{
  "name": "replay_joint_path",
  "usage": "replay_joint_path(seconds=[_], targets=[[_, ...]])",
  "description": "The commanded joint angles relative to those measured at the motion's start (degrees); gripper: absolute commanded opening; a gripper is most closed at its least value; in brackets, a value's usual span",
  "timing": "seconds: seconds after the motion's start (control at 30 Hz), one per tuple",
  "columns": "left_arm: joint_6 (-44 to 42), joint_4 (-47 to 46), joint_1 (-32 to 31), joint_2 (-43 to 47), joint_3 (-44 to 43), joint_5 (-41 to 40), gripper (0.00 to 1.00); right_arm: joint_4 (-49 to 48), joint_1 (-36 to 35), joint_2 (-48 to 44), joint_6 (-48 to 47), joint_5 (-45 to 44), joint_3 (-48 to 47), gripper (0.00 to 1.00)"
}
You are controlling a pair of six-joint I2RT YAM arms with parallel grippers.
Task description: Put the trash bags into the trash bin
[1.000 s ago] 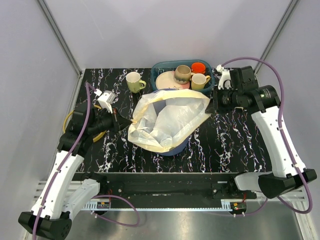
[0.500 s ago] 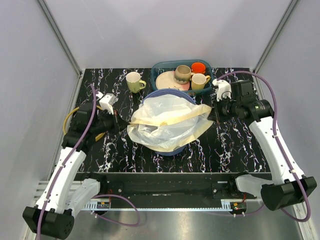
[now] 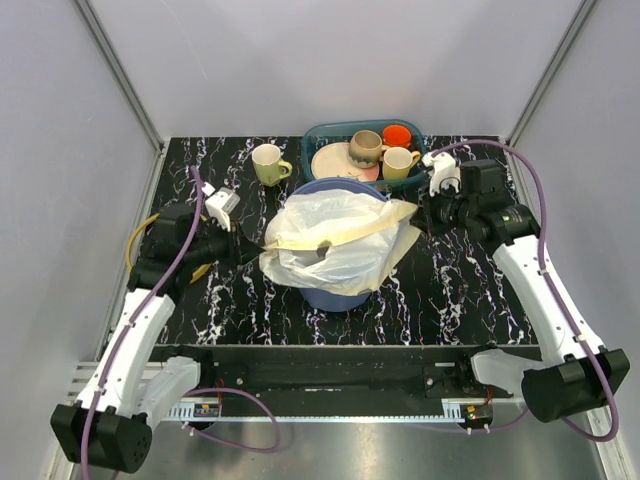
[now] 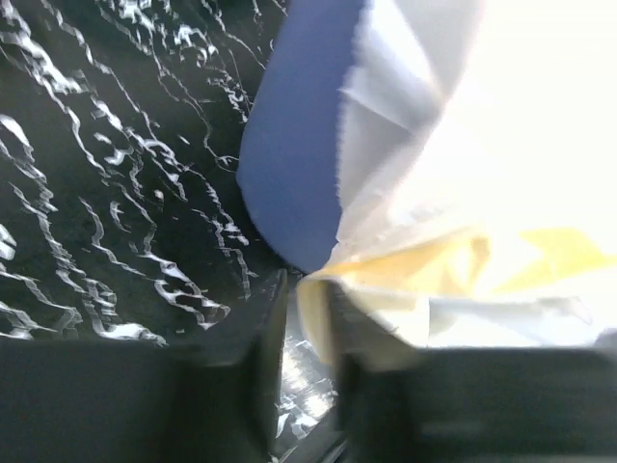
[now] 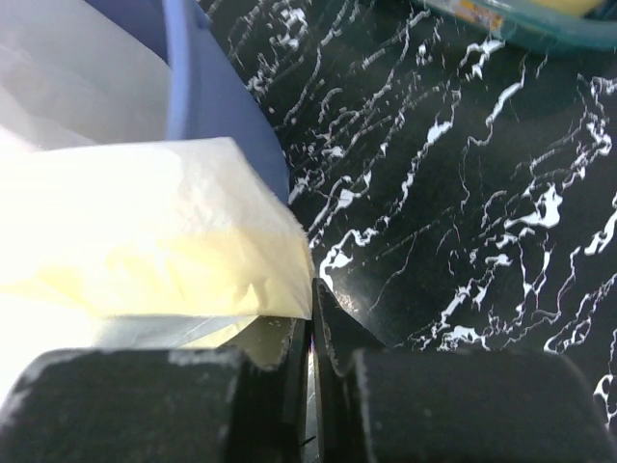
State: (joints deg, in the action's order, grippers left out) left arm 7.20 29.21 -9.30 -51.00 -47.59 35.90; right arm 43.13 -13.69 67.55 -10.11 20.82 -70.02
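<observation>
The top view shows one blue trash bin [image 3: 335,296] at the centre with one large cream trash bag [image 3: 335,240] spread over its mouth; whether more bags lie under it cannot be told. Four cups sit in the upper middle of the frame: one pale green mug [image 3: 267,163] alone on the table [image 3: 460,290], and a tan mug [image 3: 364,147], a yellow mug [image 3: 399,161] and an orange cup [image 3: 397,134] inside the single teal basket [image 3: 312,135], which also holds one cream plate [image 3: 330,160]. Two white arms are in view, a left arm [image 3: 140,330] and a right arm [image 3: 545,290].
</observation>
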Motion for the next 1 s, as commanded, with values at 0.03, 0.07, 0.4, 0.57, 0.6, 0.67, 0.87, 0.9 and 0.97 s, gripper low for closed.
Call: replay_joint_path(seconds=[0.03, 0.07, 0.4, 0.57, 0.6, 0.67, 0.87, 0.9, 0.97], targets=[[-12.9, 2.77, 1.83, 7.23, -9.35, 12.34, 0.47, -2.89, 0.33, -3.3, -1.67, 5.11, -4.6, 0.06], [-13.96, 3.82, 1.83, 7.76, -10.75, 13.05, 0.5, -2.53, 0.33, -3.3, -1.93, 5.28, -4.86, 0.04], [-28.89, 10.07, -5.88, 3.72, -23.33, 12.48, 0.74, -1.47, 0.42, -1.72, -1.93, 6.08, -5.66, 0.02], [-33.39, 5.61, -14.84, 2.67, -22.28, 7.35, 0.71, -1.47, 0.33, -1.19, -2.02, 5.9, -5.92, 0.02], [-33.39, 4.37, -16.35, 2.23, -22.28, 3.77, 0.7, -1.39, 0.33, -1.1, -1.93, 5.99, -6.01, 0.02], [-34.35, 2.44, -19.51, 0.83, -22.72, 0.59, 0.65, -1.39, 0.33, -1.02, -2.02, 6.34, -6.09, 0.03], [-37.69, 2.95, -23.65, -3.83, -24.74, -2.76, 0.61, -1.3, 0.33, -0.23, -2.63, 6.51, -6.88, 0.03], [-38.13, 2.87, -24.18, -4.19, -24.83, -3.81, 0.57, -1.21, 0.33, 0.12, -2.72, 6.6, -7.06, 0.04], [-38.06, 1.48, -24.71, -4.72, -24.57, -4.87, 0.47, -1.3, 0.42, 0.3, -2.99, 6.52, -7.41, 0.04]])
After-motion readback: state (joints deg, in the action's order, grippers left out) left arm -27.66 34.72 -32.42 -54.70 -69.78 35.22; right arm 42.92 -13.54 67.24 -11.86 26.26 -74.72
